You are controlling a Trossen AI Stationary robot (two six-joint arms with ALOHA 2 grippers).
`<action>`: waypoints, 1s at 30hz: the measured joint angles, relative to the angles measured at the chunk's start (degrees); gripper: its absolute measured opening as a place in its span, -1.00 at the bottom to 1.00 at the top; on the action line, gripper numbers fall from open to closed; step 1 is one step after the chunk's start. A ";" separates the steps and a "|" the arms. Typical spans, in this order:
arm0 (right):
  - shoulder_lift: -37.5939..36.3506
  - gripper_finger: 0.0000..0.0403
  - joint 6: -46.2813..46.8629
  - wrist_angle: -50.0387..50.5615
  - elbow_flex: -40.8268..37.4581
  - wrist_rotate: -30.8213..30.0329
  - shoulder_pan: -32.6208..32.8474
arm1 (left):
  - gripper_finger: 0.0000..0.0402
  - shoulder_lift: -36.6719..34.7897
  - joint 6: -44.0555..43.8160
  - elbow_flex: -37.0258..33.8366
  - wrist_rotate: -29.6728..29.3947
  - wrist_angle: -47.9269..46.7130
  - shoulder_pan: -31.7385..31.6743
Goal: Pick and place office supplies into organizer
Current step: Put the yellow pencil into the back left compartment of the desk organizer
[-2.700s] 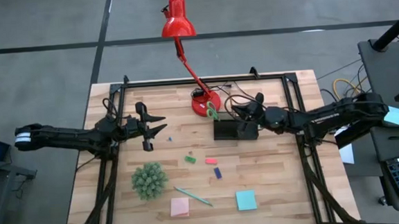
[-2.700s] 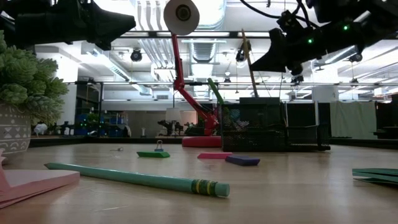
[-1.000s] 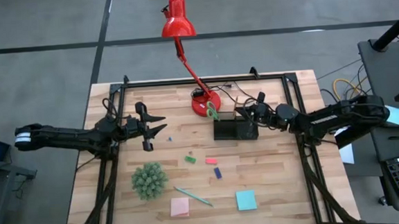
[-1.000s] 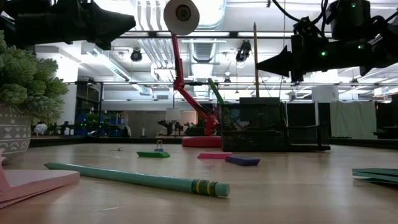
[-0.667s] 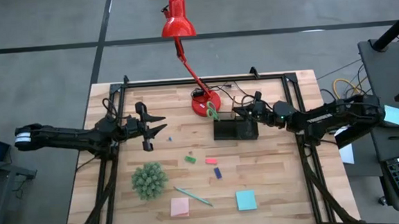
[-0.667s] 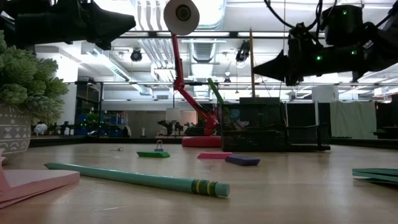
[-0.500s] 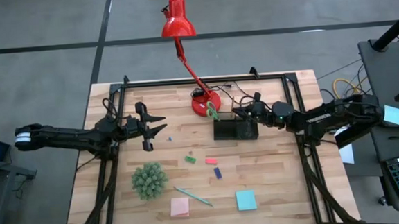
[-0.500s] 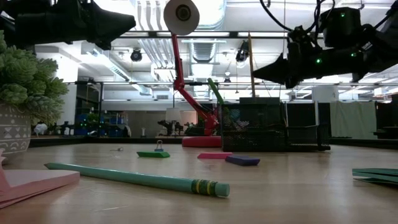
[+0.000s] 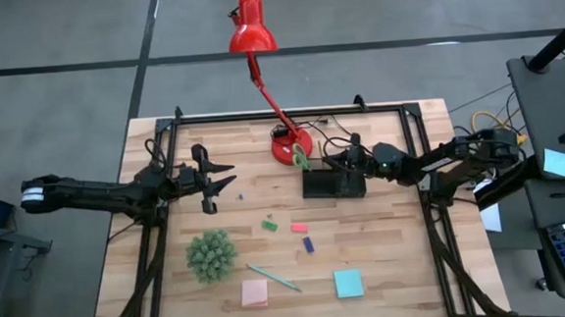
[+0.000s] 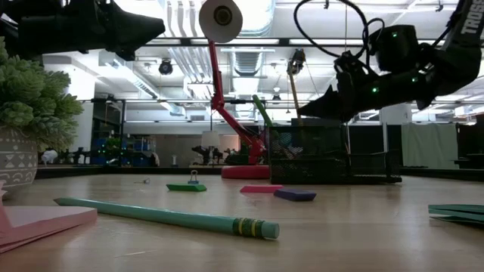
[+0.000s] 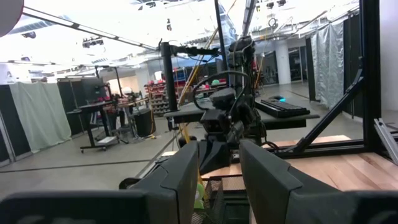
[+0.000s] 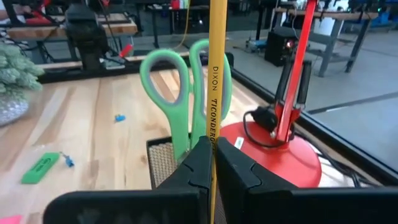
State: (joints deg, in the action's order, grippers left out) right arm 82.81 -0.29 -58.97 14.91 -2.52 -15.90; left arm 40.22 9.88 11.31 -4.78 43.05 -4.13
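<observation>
The black mesh organizer [image 9: 324, 187] stands before the red lamp's base, with the green-handled scissors [image 12: 177, 93] upright in it. My right gripper [image 9: 346, 158] hovers over the organizer, shut on the yellow wooden pencil [image 12: 217, 68]. On the open wood lie the small green [image 9: 269, 224], red-pink [image 9: 299, 228] and purple [image 9: 308, 244] pieces. Nearer the front edge are the teal pen [image 9: 273, 277], the pink pad [image 9: 254, 294] and the light-blue pad [image 9: 348, 283]. My left gripper [image 9: 221, 181] waits open at the table's left, raised, with nothing between its fingers. My right gripper pinches the pencil's shaft [image 12: 214, 132] between its two fingers, low on the pencil. The fingers come roughly level from the table's right and lie across it. The pencil [image 10: 297, 83] stands tilted, most of it above the fingers. Its lower end is hidden at the organizer's top.
A red desk lamp [image 9: 278, 110] rises from its round base [image 9: 290, 146] just behind the organizer. A potted green plant [image 9: 211, 255] sits at the front left. A black frame [image 9: 290, 113] runs along the table's far and side edges.
My right gripper has gone down and toward the table's left, over the organizer, tipping its fingers downward. The pencil has sunk with it and now leans where it stood upright. The gripper stays shut on it.
</observation>
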 joint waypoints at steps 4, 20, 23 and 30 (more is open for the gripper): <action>0.89 -0.96 0.32 0.01 0.07 1.05 -0.09 | -0.47 -0.01 0.01 0.00 0.01 -0.02 -0.01; 4.45 -0.96 0.85 0.74 1.25 3.68 -2.44 | -0.47 -0.01 0.04 0.00 0.00 -0.01 -0.01; 5.24 -0.96 0.82 1.15 2.34 5.78 -2.93 | -0.47 -0.01 0.04 0.00 0.00 0.00 -0.01; 4.75 -0.96 0.47 3.58 3.49 6.14 -2.93 | -0.47 -0.01 0.04 0.00 -0.01 0.00 -0.01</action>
State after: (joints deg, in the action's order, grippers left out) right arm 87.56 0.19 -55.40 18.40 3.62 -18.83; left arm 40.21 9.91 11.31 -4.80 43.05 -4.14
